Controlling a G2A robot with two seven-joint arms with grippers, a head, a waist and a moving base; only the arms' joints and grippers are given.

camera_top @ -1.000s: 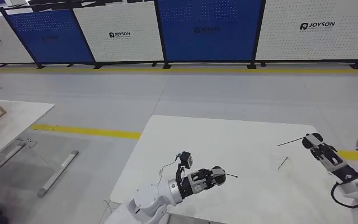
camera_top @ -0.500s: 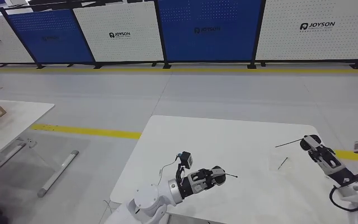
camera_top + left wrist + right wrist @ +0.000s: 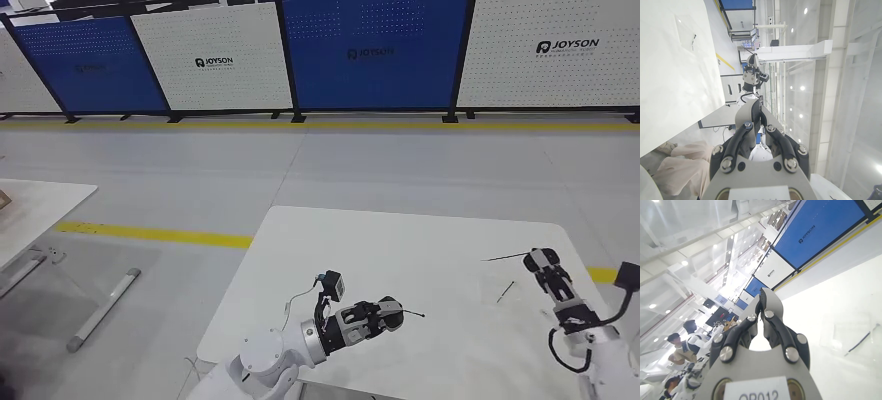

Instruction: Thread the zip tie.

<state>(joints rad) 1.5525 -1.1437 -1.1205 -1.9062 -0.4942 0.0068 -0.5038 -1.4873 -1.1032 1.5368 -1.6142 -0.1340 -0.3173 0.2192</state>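
My left gripper [image 3: 395, 312] hovers over the near left part of the white table [image 3: 400, 250], shut on a short black zip tie [image 3: 412, 314] that pokes out toward the right. In the left wrist view its fingers [image 3: 755, 109] are pressed together. My right gripper [image 3: 533, 256] is at the table's right side, shut on a long thin black zip tie [image 3: 505, 258] pointing left. Its pads [image 3: 763, 298] meet in the right wrist view. A third, loose zip tie [image 3: 507, 291] lies flat on the table between the two arms, nearer the right one.
The loose zip tie [image 3: 861, 340] lies on a faint clear sheet [image 3: 846, 330] on the table. The table's near edge runs just below the left arm. Blue and white partition panels [image 3: 370, 55] stand far behind, across open floor with yellow lines.
My right arm has shifted left and a little nearer, carrying its long zip tie along. The left arm and the loose zip tie have kept still.
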